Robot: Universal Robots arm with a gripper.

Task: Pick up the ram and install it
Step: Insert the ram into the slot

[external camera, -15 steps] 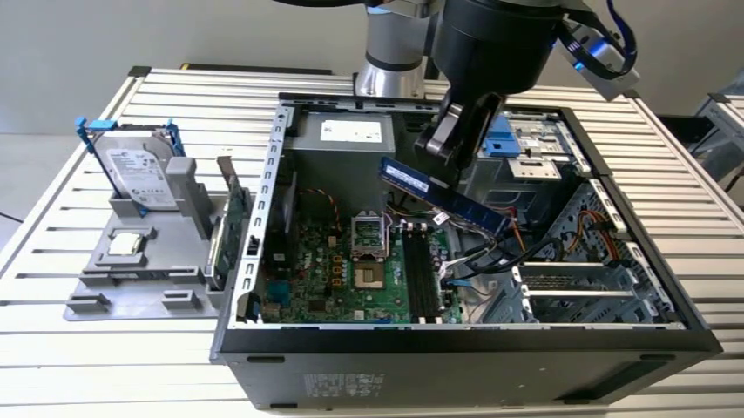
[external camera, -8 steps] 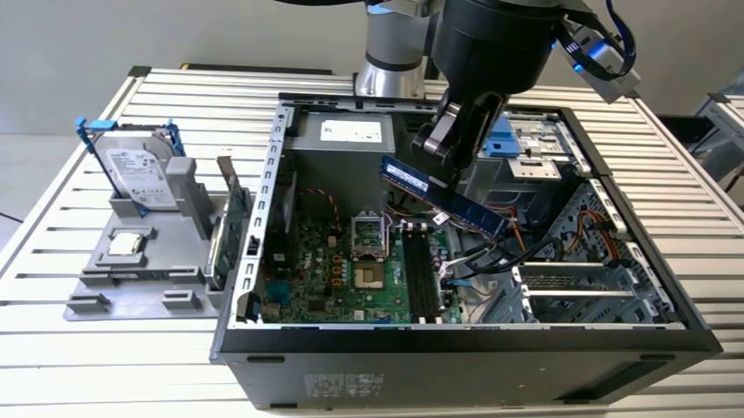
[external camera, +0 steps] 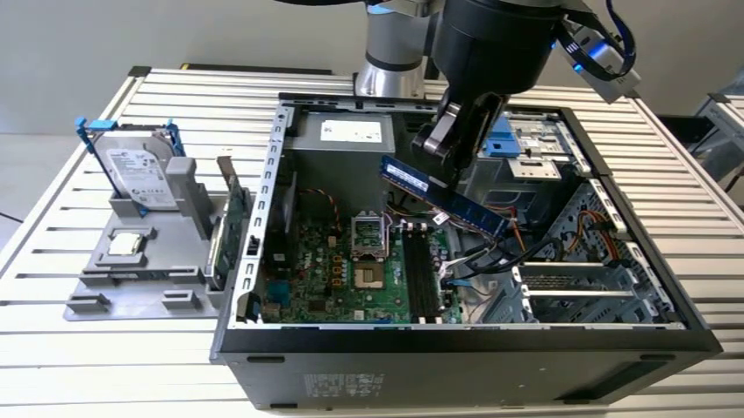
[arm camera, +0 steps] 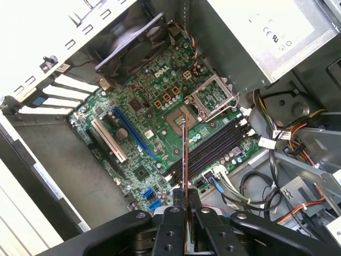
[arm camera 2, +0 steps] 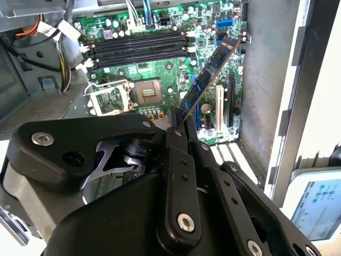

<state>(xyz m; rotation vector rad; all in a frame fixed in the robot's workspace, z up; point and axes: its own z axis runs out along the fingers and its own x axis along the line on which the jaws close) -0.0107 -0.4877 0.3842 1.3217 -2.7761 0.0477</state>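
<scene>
We judge the ram (external camera: 445,197) to be light, thin and stiff, yet fragile. It is a bare board that could crack if bent, with chips on its faces and contacts along one long edge that we would rather not pinch or scrape. The safe hold, to our mind, is flat across both faces near one short end, leaving the contact edge free. That is not quite what we see. The gripper (external camera: 451,148) has its fingers (arm camera: 172,221) clamped on the stick's two faces near the middle, so about half of its length juts out to each side of them unsupported. With that overhang, we expect any sideways knock to twist it in the grasp.

In the exterior view the ram hangs in the air in the upper middle of the frame, above the open case (external camera: 465,348). It slants down toward the frame's right and touches nothing but the fingers. It is over the motherboard (external camera: 337,270), well apart from the black slots (external camera: 421,274) below. In the first wrist view we see it edge-on, lying at an angle to those slots rather than along them.

The arm (external camera: 402,43) reaches down from the top of the exterior frame with its wrist tilted over the case. The case lies on its side on the slatted tabletop (external camera: 117,366).
</scene>
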